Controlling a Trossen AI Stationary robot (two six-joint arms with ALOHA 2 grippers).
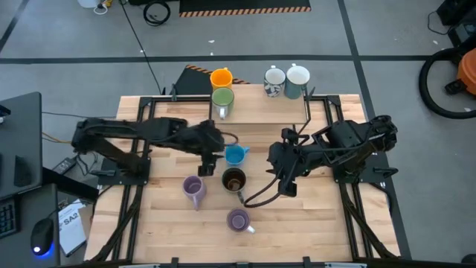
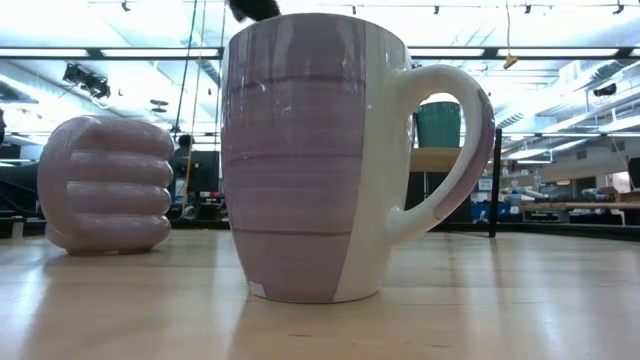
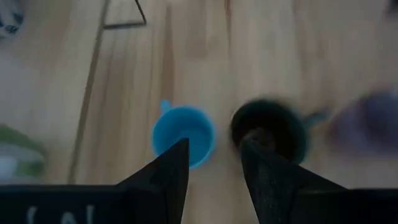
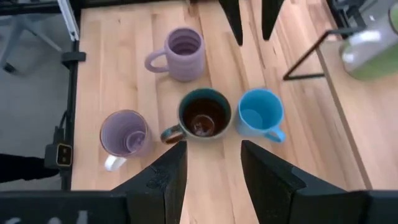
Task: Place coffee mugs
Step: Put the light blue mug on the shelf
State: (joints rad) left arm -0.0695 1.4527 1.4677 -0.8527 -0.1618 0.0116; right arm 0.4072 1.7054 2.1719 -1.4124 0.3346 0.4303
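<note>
Four coffee mugs stand upright in the middle of the table: blue (image 1: 236, 154), dark brown-black (image 1: 233, 179), ribbed lilac (image 1: 193, 187) and, nearest the front edge, a lilac one with a white handle (image 1: 238, 220). My left gripper (image 3: 214, 168) hangs open above the table, just left of the blue mug (image 3: 183, 134) and the dark mug (image 3: 270, 127), with nothing between its fingers. My right gripper (image 4: 213, 165) is open and empty, raised to the right of the dark mug (image 4: 204, 115). Orange (image 1: 221, 77), green (image 1: 222, 99), teal and white mugs (image 1: 274, 80) stand along the far edge.
In the low view the lilac mug (image 2: 310, 160) fills the foreground, with the ribbed lilac mug (image 2: 105, 185) behind it to the left. Black frame rails (image 1: 327, 119) run along the table's sides. Bare wood lies at the front left and front right.
</note>
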